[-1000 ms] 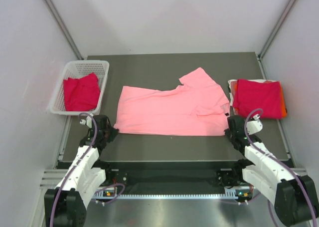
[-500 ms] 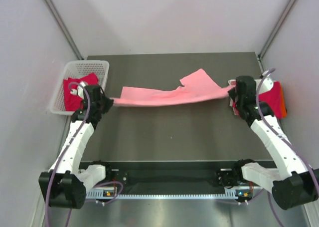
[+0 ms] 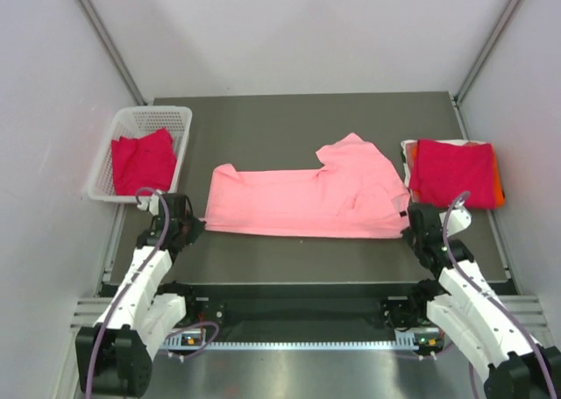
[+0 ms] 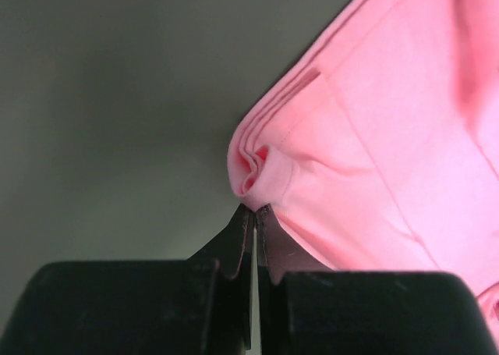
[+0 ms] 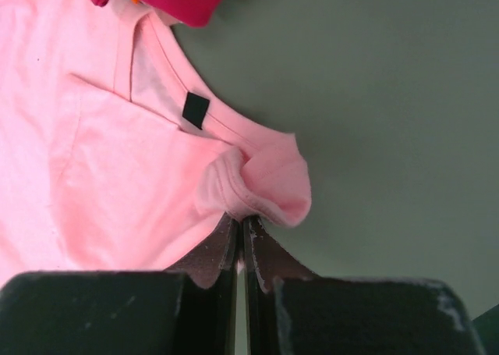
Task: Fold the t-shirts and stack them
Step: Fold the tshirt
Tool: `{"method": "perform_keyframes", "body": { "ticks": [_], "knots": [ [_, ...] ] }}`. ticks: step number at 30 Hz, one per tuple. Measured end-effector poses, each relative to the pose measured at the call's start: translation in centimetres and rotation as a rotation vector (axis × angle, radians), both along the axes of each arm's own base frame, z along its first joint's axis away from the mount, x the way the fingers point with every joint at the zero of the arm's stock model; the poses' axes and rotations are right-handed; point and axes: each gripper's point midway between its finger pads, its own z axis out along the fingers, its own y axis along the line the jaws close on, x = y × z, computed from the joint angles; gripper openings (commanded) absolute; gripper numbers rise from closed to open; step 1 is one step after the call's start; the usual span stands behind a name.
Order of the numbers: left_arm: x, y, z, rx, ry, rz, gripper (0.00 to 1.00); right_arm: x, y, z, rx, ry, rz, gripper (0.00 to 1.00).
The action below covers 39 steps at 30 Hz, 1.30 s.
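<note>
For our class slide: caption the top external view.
Left gripper and right gripper pinch the pink t-shirt by its near corners.

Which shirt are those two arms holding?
The light pink t-shirt spread mid-table: left fingers and right fingers pinch its near corners. The crimson t-shirt in the basket and the right pile lie untouched.

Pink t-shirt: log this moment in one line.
pink t-shirt: folded, lying on table | left gripper: shut on its left end | right gripper: shut on its right end
</note>
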Motion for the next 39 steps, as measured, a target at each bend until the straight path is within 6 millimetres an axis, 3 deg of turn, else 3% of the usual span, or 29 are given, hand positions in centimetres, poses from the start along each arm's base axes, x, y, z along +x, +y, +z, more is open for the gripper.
{"method": "perform_keyframes", "body": {
  "ticks": [6,11,25,27,29,31,33,34,35,39],
  "knots": [
    [-0.1,-0.1,1.4,-0.006,-0.083,-0.01,0.0,-1.2,0.2,-1.3,0.033,-0.003,0.0,0.0],
    [-0.3,-0.2,1.4,-0.009,-0.083,-0.015,0.0,-2.1,0.3,-2.9,0.044,0.043,0.0,0.0],
    [-2.8,-0.2,-0.7,-0.025,-0.019,-0.003,0.0,-2.6,0.1,-2.6,0.059,0.03,-0.02,0.0],
    [-3.0,-0.3,-0.7,-0.03,-0.024,0.004,0.0,-2.6,0.1,-2.4,0.062,0.021,-0.023,0.05],
    [-3.0,-0.3,-0.5,-0.034,-0.037,0.006,0.04,-2.6,0.1,-2.3,0.065,0.015,-0.026,0.16],
    [-3.0,-0.3,-0.3,-0.034,-0.048,-0.001,0.15,-2.7,0.0,-2.4,0.064,0.016,-0.032,0.39],
    [-3.0,-0.3,-0.3,-0.029,-0.052,-0.008,0.46,-2.8,-0.2,-2.4,0.055,0.021,-0.037,0.46],
    [-3.0,-0.3,-0.3,-0.024,-0.051,-0.012,0.57,-2.8,-0.2,-2.4,0.053,0.02,-0.038,0.46],
    [-3.0,-0.3,-0.3,-0.022,-0.051,-0.012,0.6,-2.8,-0.3,-2.3,0.049,0.015,-0.037,0.46],
    [-2.8,-0.1,0.2,-0.019,-0.051,-0.01,0.64,-2.5,-0.5,-1.5,0.02,0.002,-0.013,0.45]
  ]
}}
